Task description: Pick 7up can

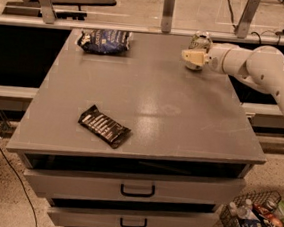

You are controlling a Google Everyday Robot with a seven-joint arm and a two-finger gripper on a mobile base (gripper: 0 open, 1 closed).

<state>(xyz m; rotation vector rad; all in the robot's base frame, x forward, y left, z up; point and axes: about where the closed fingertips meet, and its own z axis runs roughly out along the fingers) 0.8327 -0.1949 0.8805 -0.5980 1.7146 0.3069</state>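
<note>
The 7up can (pixel 201 40) stands upright near the far right edge of the grey table top (pixel 148 101). Only its shiny top, upper whitish-green side and bottom end show. My gripper (pixel 191 58), cream-coloured at the end of the white arm (pixel 252 63), reaches in from the right. It sits right in front of the can's middle part and hides it. I cannot tell whether it touches the can.
A dark blue snack bag (pixel 104 41) lies at the far left of the table. A flat black wrapper bar (pixel 104 126) lies near the front left. Drawers (pixel 137 189) are below the top. A basket of items (pixel 254 224) stands on the floor at the right.
</note>
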